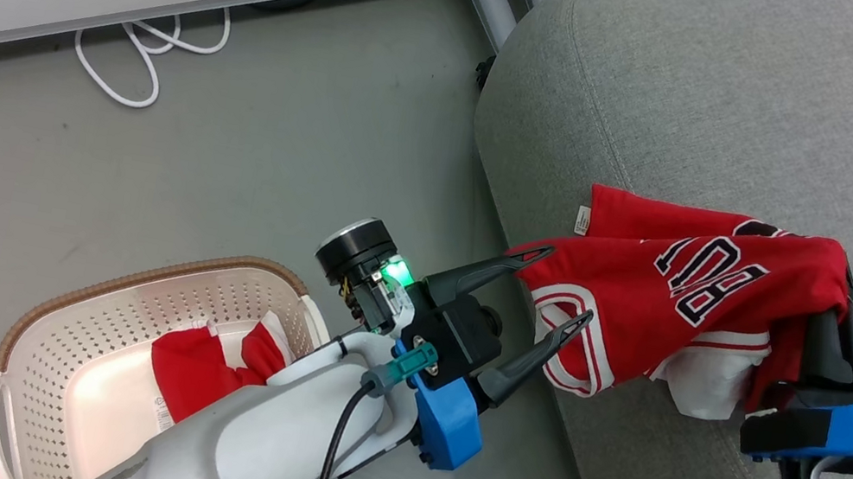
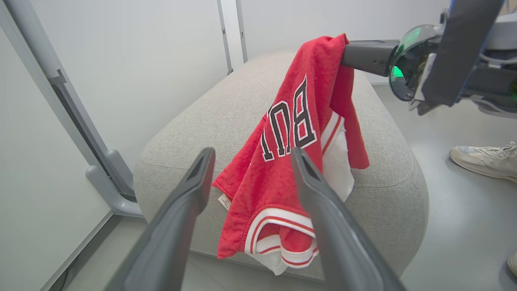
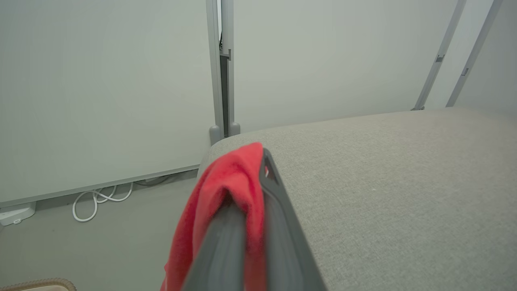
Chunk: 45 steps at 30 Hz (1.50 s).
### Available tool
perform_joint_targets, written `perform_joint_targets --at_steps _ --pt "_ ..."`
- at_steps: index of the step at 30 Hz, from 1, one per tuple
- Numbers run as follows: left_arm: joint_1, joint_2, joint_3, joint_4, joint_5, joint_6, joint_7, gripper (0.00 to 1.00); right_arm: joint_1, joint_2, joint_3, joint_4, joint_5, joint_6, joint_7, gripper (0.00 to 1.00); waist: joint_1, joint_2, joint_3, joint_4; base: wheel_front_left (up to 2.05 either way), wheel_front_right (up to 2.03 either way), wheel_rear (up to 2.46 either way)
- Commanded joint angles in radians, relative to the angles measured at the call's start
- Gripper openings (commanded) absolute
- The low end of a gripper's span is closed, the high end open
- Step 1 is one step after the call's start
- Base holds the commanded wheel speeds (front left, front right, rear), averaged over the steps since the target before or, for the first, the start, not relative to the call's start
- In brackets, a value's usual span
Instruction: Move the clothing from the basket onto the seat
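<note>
Right gripper (image 1: 846, 300) pinches red jersey (image 1: 670, 300), draped over seat (image 1: 722, 107) edge. Left gripper (image 1: 566, 286) spread wide, just beside jersey hem. Head view adds plain red garment (image 1: 192, 374) in basket (image 1: 148, 274); left wrist view, a person's shoe (image 2: 484, 159).

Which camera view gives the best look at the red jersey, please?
The left wrist view: the jersey hangs full length from the shut right gripper over the seat edge, lettering and white trim plain. The head view shows it from above, partly bunched. The right wrist view gives a red fold pinched between the fingers.
</note>
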<state>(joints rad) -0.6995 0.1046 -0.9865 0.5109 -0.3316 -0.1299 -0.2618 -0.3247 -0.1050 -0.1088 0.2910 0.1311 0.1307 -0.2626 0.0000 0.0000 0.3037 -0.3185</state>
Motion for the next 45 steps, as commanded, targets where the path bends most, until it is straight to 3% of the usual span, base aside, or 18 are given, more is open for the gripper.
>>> perform_joint_targets --at_steps 1,13,23,28,31,39,45 --pt "-0.013 0.006 0.002 -0.003 0.006 0.0 -0.005 1.0 -0.007 0.001 -0.003 -0.008 -0.003 0.0 -0.003 0.0 0.0 0.0 0.002 0.002 0.0 0.0 0.0" --pt "-0.054 0.032 0.034 -0.022 0.031 0.01 -0.005 1.0 -0.192 -0.027 -0.04 -0.083 0.062 0.0 -0.003 0.0 0.0 0.0 0.101 0.019 0.0 0.0 0.0" --pt "-0.175 0.094 0.049 -0.072 0.078 0.019 0.028 1.0 -0.557 -0.215 -0.252 -0.158 0.124 0.0 -0.003 0.0 0.0 0.0 0.332 0.041 0.0 0.0 0.0" --pt "-0.222 0.13 0.054 -0.124 0.097 0.026 0.056 1.0 -0.662 -0.337 -0.354 -0.099 0.152 0.0 -0.002 0.0 0.0 0.0 0.427 0.036 0.0 0.0 0.0" --pt "-0.245 0.146 0.055 -0.156 0.105 0.029 0.075 1.0 -0.681 -0.376 -0.398 -0.043 0.142 0.0 -0.002 0.0 0.0 0.0 0.475 0.031 0.0 0.0 0.0" --pt "-0.269 0.187 0.05 -0.219 0.116 0.032 0.112 1.0 -0.631 -0.327 -0.436 0.117 0.106 0.0 -0.002 0.0 0.0 0.0 0.551 0.016 0.0 0.0 0.0" --pt "-0.266 0.206 0.045 -0.249 0.115 0.036 0.131 1.0 -0.576 -0.273 -0.386 0.228 0.028 0.0 -0.002 0.0 0.0 0.0 0.569 0.016 0.0 0.0 0.0"
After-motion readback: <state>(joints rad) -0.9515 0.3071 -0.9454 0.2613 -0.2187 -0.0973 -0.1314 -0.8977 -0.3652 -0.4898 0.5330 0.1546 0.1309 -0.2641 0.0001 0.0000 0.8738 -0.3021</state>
